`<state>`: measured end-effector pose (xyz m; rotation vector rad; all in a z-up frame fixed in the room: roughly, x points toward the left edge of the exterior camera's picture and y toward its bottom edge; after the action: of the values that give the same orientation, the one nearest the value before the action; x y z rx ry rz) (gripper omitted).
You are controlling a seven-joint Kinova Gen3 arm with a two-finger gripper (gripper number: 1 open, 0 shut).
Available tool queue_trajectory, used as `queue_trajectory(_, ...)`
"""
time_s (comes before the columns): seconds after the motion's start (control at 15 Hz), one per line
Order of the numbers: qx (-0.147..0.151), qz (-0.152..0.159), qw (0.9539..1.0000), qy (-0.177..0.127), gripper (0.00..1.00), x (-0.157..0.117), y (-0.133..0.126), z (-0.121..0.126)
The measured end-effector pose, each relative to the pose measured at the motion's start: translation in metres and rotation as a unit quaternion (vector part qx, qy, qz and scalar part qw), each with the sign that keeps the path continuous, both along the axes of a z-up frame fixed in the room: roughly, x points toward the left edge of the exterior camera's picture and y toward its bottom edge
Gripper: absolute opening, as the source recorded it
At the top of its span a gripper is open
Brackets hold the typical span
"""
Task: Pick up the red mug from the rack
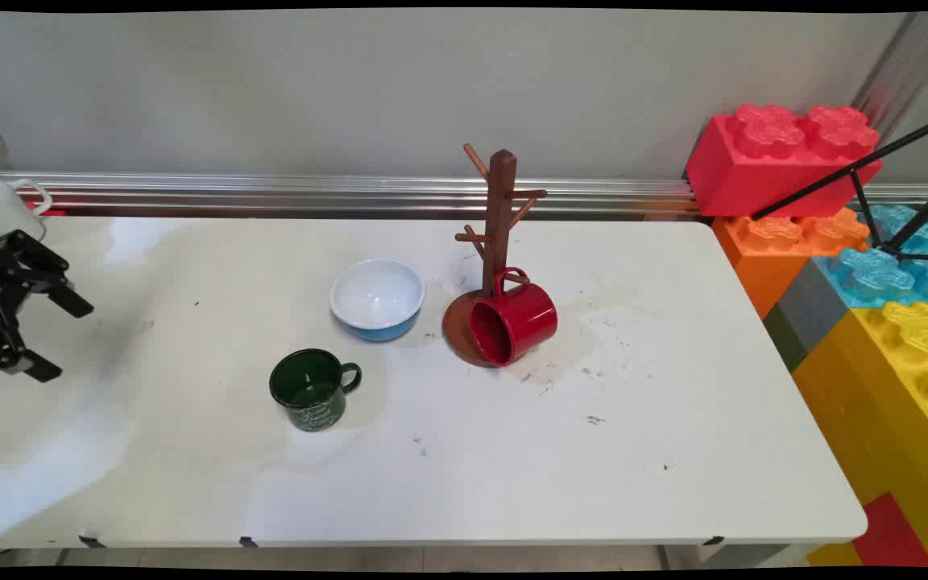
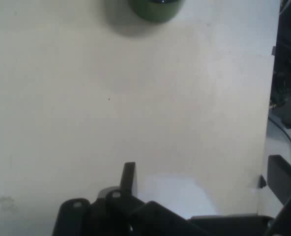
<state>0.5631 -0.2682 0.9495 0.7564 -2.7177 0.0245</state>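
My black gripper (image 1: 57, 337) hangs at the table's left edge, open, with nothing between its fingers. The nearest thing is a dark green mug (image 1: 311, 389), upright, well to its right. In the hand view the gripper (image 2: 206, 179) looks over bare white table (image 2: 135, 108), and the green mug (image 2: 155, 7) shows only at the top edge. Farther right stand a white bowl with a blue outside (image 1: 377, 298) and a brown wooden mug tree (image 1: 501, 217). A red mug (image 1: 512, 322) hangs by its handle from a low peg of the tree, mouth toward the camera.
My white arm shows at the far left, behind the gripper. Large toy bricks, red (image 1: 778, 157), orange (image 1: 786, 242), blue (image 1: 883, 274) and yellow (image 1: 899, 387), are stacked off the table's right end. A metal rail (image 1: 271, 193) runs along the back.
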Motion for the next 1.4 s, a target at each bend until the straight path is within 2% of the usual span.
queue_trajectory(0.2, -0.01, 0.022, 0.9994, 0.026, 1.0, -0.009, -0.001, -0.004)
queue_trajectory(0.4, -0.021, 0.059, 0.9959, 0.065, 1.0, -0.026, -0.007, -0.006)
queue_trajectory(0.53, -0.025, 0.099, 0.9902, 0.095, 1.0, -0.038, -0.016, -0.011)
queue_trajectory(0.67, -0.037, 0.136, 0.9816, 0.129, 1.0, -0.053, -0.026, -0.016)
queue_trajectory(1.0, -0.084, 0.161, 0.9658, 0.185, 1.0, -0.09, -0.038, -0.008)
queue_trajectory(1.2, -0.102, 0.165, 0.9603, 0.2, 1.0, -0.104, -0.043, -0.008)
queue_trajectory(1.4, -0.113, 0.16, 0.9579, 0.21, 1.0, -0.121, -0.047, -0.01)
